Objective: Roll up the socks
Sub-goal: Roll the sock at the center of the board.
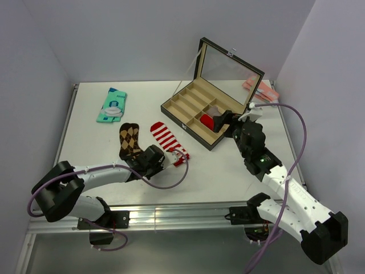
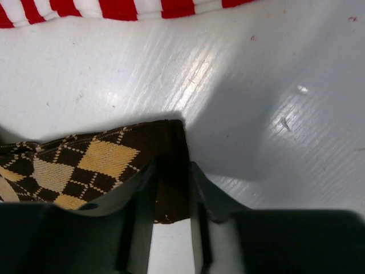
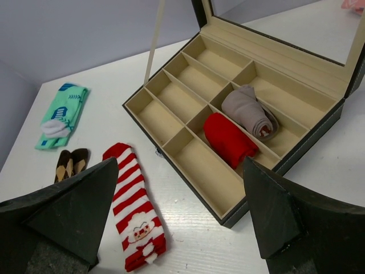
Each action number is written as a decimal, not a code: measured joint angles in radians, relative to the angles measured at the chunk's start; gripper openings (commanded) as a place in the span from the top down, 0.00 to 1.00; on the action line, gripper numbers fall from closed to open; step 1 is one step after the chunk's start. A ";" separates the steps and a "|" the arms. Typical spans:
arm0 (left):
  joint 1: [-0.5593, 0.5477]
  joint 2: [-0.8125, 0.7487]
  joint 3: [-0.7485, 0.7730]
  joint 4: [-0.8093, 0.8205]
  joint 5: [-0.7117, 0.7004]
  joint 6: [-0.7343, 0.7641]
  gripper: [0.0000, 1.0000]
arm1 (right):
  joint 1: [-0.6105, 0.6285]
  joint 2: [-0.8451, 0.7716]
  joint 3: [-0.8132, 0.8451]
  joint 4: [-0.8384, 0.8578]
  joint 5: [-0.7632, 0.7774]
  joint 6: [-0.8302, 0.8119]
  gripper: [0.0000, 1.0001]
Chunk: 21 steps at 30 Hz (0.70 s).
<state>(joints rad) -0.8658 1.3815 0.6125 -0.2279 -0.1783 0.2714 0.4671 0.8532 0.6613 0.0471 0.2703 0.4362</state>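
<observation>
The brown argyle sock point(image 1: 130, 140) lies flat on the white table left of centre. My left gripper point(image 1: 142, 159) sits low at its near end, and in the left wrist view the sock's dark cuff point(image 2: 171, 154) fills the narrow gap between the fingers of that gripper point(image 2: 171, 174), shut on it. The red-and-white striped Santa sock point(image 1: 168, 141) lies flat just to the right, seen as stripes point(image 2: 114, 8) at the top of the left wrist view. My right gripper point(image 1: 225, 119) hovers open over the box, and its wrist view shows the striped sock point(image 3: 134, 211) and the argyle sock point(image 3: 71, 164).
An open compartment box point(image 1: 188, 123) with a clear lid stands at centre right; a red roll point(image 3: 228, 140) and a grey roll point(image 3: 248, 111) lie in two of its cells. A teal sock point(image 1: 112, 104) lies at the back left. Pink items point(image 1: 259, 88) sit behind the box.
</observation>
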 measured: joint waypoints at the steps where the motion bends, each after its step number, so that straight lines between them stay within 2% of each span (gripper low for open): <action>1: 0.000 0.001 -0.002 0.006 0.005 0.002 0.75 | 0.000 -0.001 0.000 0.000 -0.002 -0.003 0.04; 4: 0.010 0.000 -0.005 0.010 0.030 0.017 0.85 | 0.000 -0.004 0.000 -0.003 -0.003 -0.008 0.05; 6: 0.036 -0.011 -0.005 0.003 0.067 0.031 0.98 | 0.000 -0.010 0.000 -0.006 -0.009 -0.011 0.05; 7: 0.053 -0.019 -0.005 -0.003 0.094 0.038 1.00 | 0.000 -0.013 0.000 -0.006 -0.012 -0.012 0.06; 10: 0.133 -0.053 -0.003 -0.062 0.212 0.074 1.00 | 0.000 -0.027 -0.001 -0.005 -0.035 -0.021 0.07; 15: 0.338 -0.065 0.058 -0.236 0.472 0.189 1.00 | 0.000 -0.047 -0.027 0.013 -0.113 -0.047 0.11; 18: 0.442 -0.002 0.130 -0.347 0.622 0.298 1.00 | 0.010 -0.040 -0.034 0.013 -0.168 -0.067 0.12; 21: 0.544 0.129 0.218 -0.487 0.766 0.434 1.00 | 0.047 -0.029 -0.034 0.023 -0.209 -0.096 0.13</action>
<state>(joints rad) -0.3222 1.5108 0.8307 -0.7151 0.5877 0.7052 0.5144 0.8246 0.6277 0.0704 0.0608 0.3405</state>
